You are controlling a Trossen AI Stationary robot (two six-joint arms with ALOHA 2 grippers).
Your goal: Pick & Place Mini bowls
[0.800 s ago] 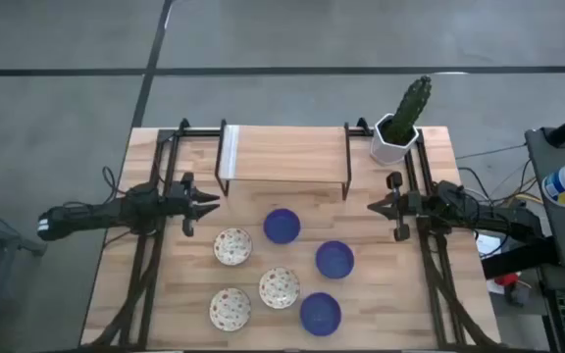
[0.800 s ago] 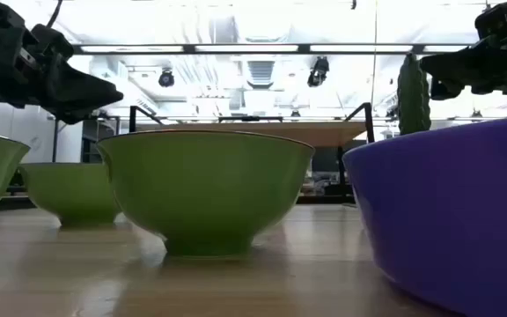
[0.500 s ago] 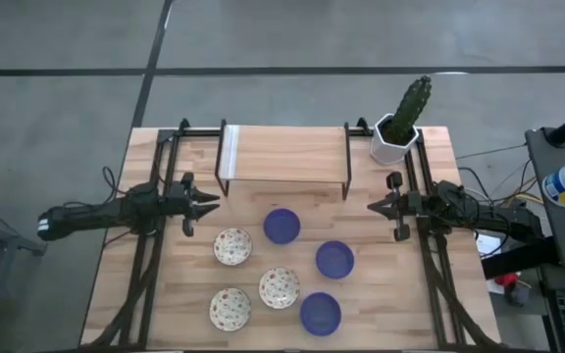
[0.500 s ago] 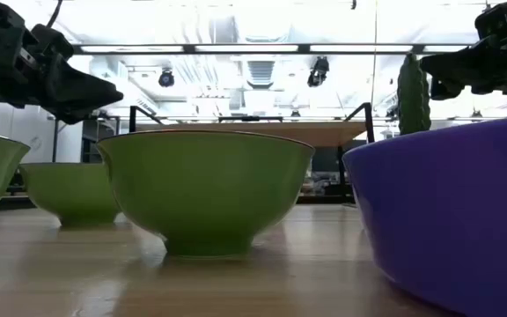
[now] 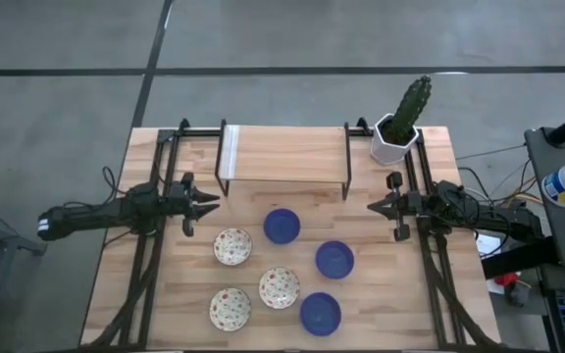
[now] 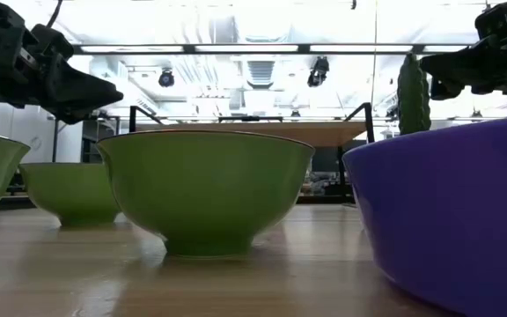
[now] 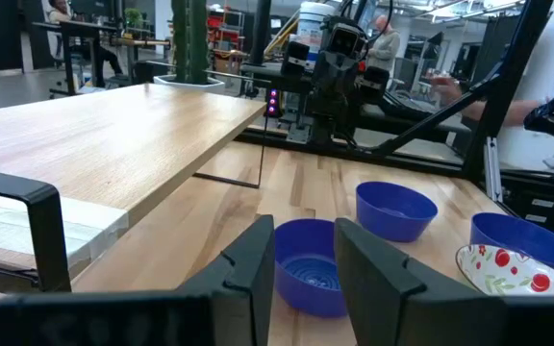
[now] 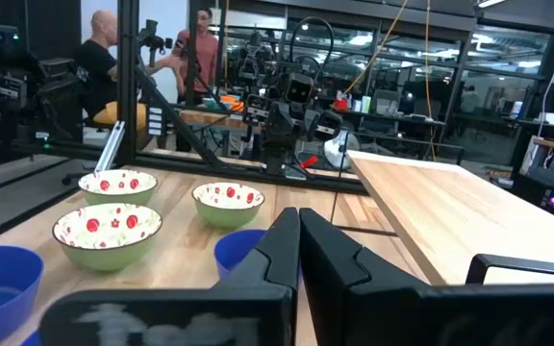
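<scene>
Six mini bowls stand upright on the wooden table. Three are deep blue. Three are cream with red speckles, and their outsides are green. My left gripper hovers open at the table's left, pointing level toward the right. The nearest blue bowl shows through the gap between its fingers, farther off. My right gripper hovers shut at the table's right, pointing left, clear of all the bowls.
A raised wooden shelf on black legs spans the table's far middle. A cactus in a white pot stands at the far right corner. Black arm frames run along both table sides. People and equipment show in the room beyond.
</scene>
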